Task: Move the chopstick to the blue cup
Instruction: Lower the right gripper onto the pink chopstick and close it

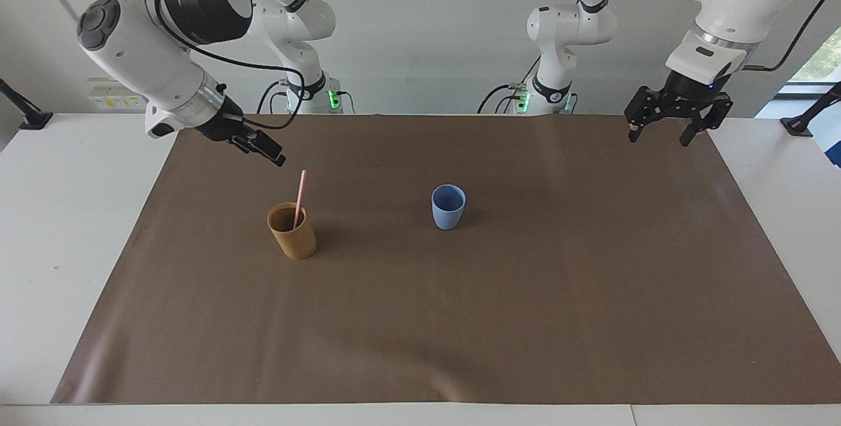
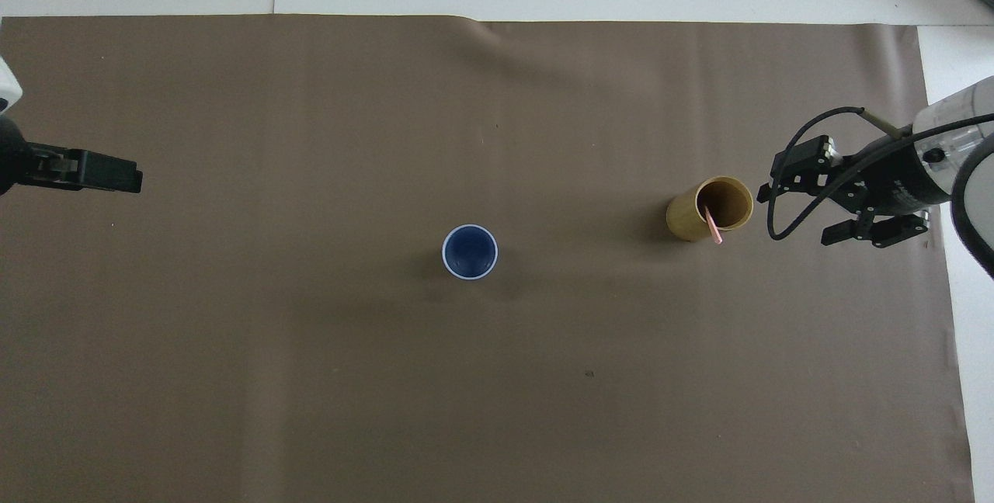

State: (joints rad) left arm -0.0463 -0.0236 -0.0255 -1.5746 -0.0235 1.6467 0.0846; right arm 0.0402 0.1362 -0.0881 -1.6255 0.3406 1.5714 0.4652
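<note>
The pink chopstick [image 1: 301,194] [image 2: 713,226] stands leaning in the tan-brown cup [image 1: 293,234] [image 2: 689,217]. The blue cup [image 1: 448,208] [image 2: 470,252] stands upright mid-mat, with nothing in it. My right gripper [image 1: 272,154] [image 2: 797,214] hangs open and tilted over the mat just beside the tan-brown cup, toward the right arm's end, touching nothing. My left gripper [image 1: 658,138] [image 2: 116,175] hangs open and holds nothing, raised over the mat's edge at the left arm's end.
A brown mat [image 1: 460,321] [image 2: 388,394] covers most of the white table [image 1: 59,229]. Both cups stand apart on it, the tan-brown one toward the right arm's end. A cable [image 2: 784,200] loops off the right wrist.
</note>
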